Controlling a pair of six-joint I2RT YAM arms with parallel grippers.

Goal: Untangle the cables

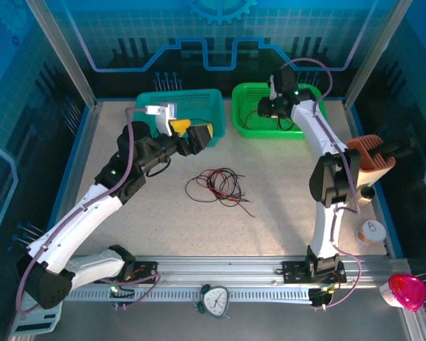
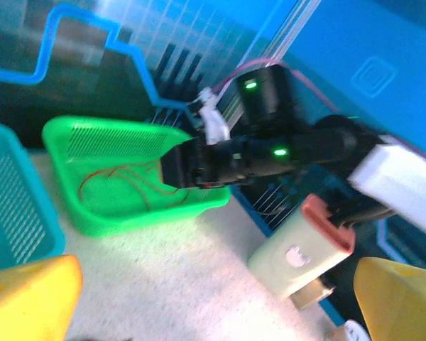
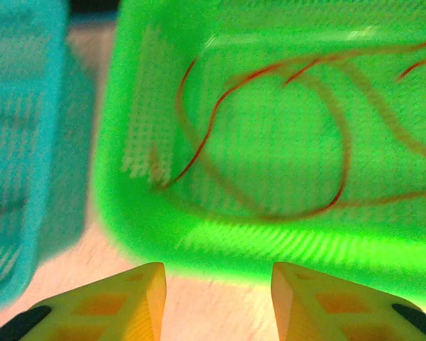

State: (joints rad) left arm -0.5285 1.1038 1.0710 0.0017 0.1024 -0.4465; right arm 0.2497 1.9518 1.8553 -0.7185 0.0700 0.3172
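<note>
A tangle of red and black cables [image 1: 216, 186] lies on the table's middle. One red cable [image 3: 270, 142] lies looped inside the green basket [image 1: 245, 121]; it also shows as a red cable [image 2: 121, 181] in the left wrist view. My right gripper [image 1: 268, 108] hovers over that basket's near-left part, and in its own view the right gripper [image 3: 219, 273] is open with nothing between the yellow fingers. My left gripper [image 1: 202, 135] is in front of the teal basket [image 1: 177, 99], behind the tangle. The left gripper [image 2: 216, 284] stands wide open and empty.
The teal basket [image 3: 21, 142] stands just left of the green basket [image 2: 128, 213]. A cream and orange holder [image 1: 373, 158] stands at the table's right edge, with a tape roll [image 1: 373, 231] nearer. Metal posts and blue walls ring the table.
</note>
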